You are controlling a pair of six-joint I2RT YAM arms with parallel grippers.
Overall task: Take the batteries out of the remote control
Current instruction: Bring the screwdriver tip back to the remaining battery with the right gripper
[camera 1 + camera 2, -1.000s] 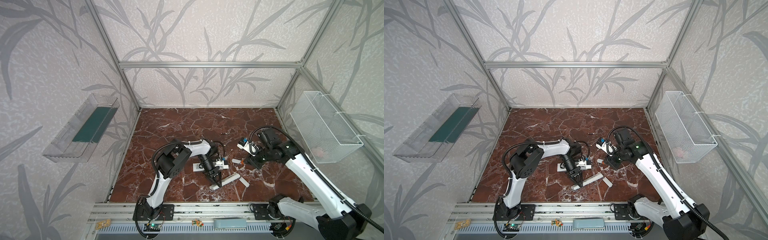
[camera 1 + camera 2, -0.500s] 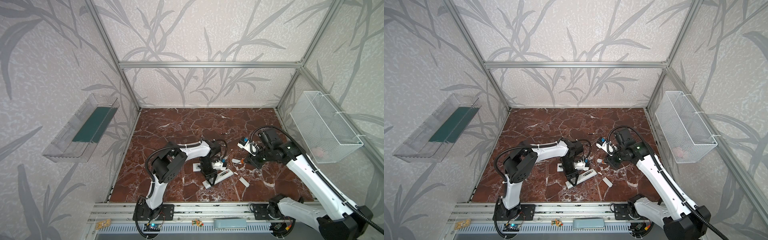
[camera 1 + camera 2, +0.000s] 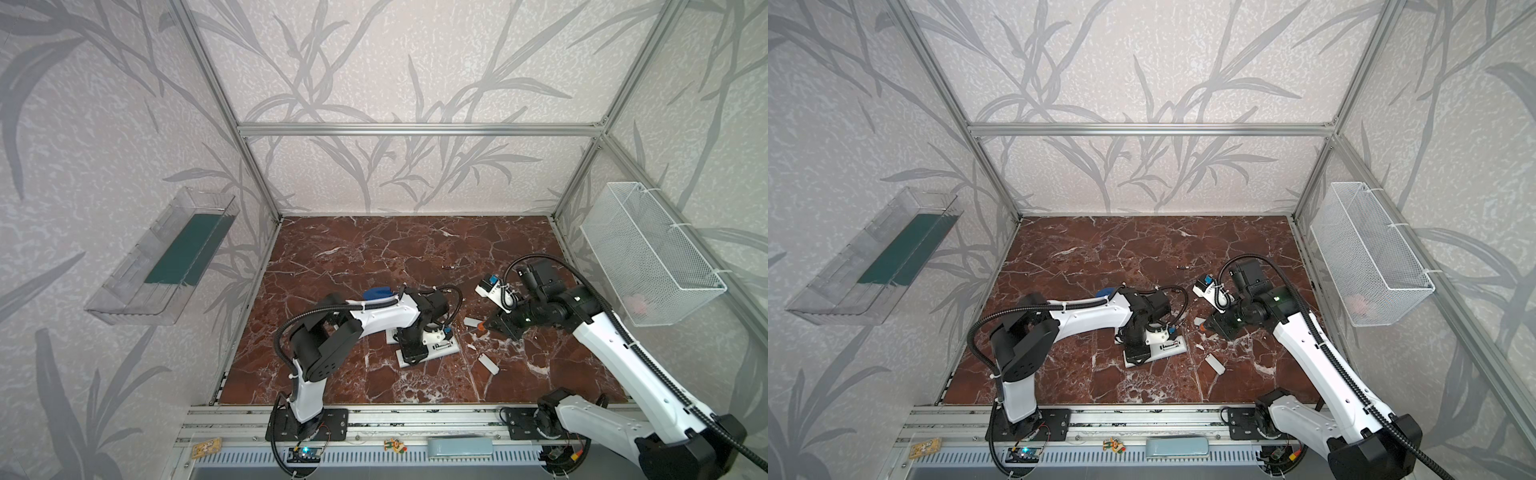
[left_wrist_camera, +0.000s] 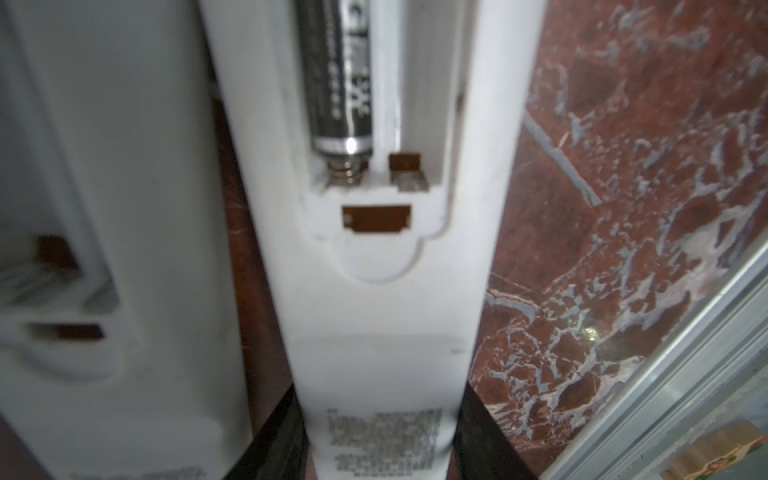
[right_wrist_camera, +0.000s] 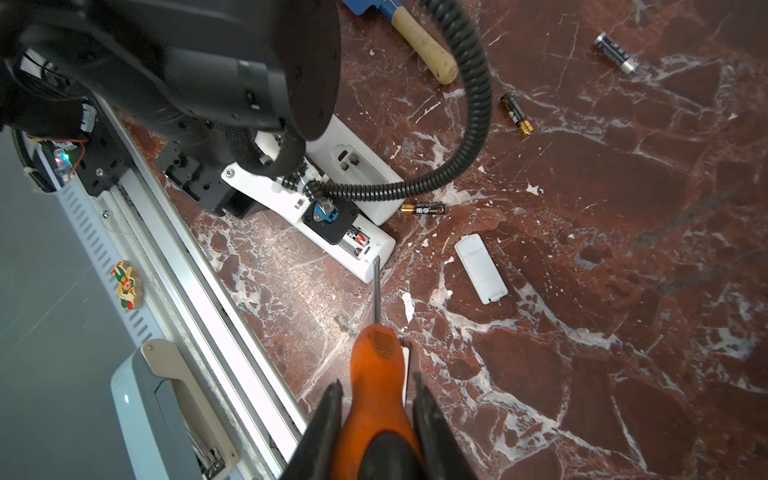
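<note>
While my left claw (image 4: 378, 386) was clamped on the remote control (image 4: 374, 291) and my right claw (image 5: 376, 382) on the screwdriver (image 5: 374, 345), one battery (image 4: 336, 75) sat in its compartment; loose batteries (image 5: 424, 209) lay on the worktop (image 5: 582, 332). I feared the tip could slip and twist the remote loose.

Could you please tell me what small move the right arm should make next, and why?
Probably ease the screwdriver tip, held in the right gripper, into the open compartment of the remote that the left gripper clamps, and lever out the one battery seated against its spring; the neighbouring slot is empty.
</note>
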